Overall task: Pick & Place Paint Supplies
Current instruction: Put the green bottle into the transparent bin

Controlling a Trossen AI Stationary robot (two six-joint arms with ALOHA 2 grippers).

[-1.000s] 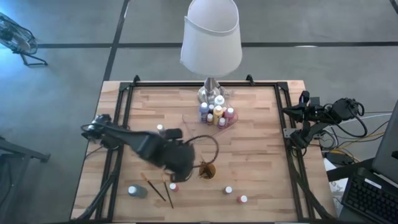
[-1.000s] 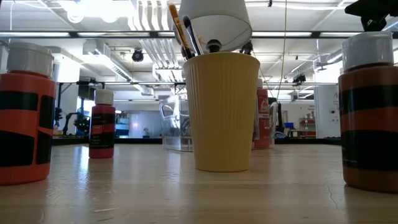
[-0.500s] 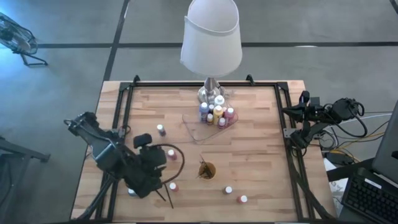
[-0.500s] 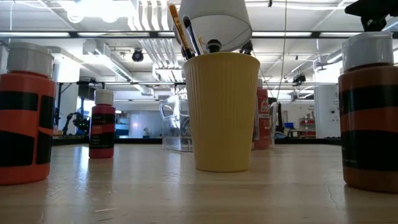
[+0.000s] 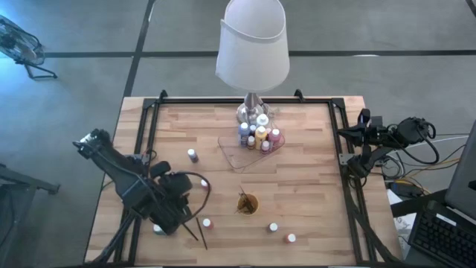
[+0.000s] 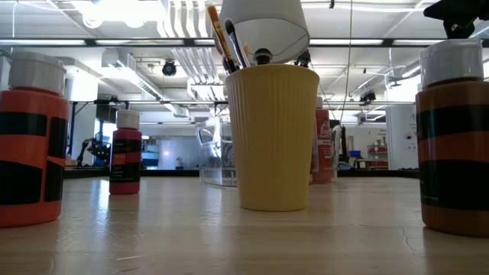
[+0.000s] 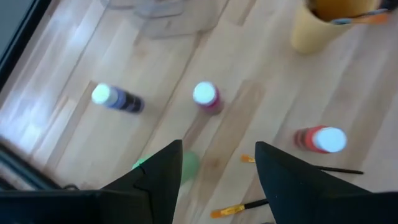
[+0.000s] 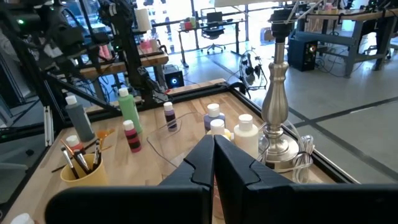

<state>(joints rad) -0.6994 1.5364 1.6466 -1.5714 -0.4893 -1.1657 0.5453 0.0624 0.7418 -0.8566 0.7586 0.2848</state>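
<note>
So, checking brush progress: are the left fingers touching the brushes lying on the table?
Apart. The left wrist view shows the open fingers above the brushes.

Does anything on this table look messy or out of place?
Somewhat. Most paint bottles cluster at the clear tray by the lamp, but several stand scattered across the near half, and two brushes lie loose on the wood instead of in the yellow cup.

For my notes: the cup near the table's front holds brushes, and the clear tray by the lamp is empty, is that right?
Not quite. The cup does hold brushes, but the clear tray by the lamp is not empty: a cluster of paint bottles stands in it, as the high view shows.
</note>
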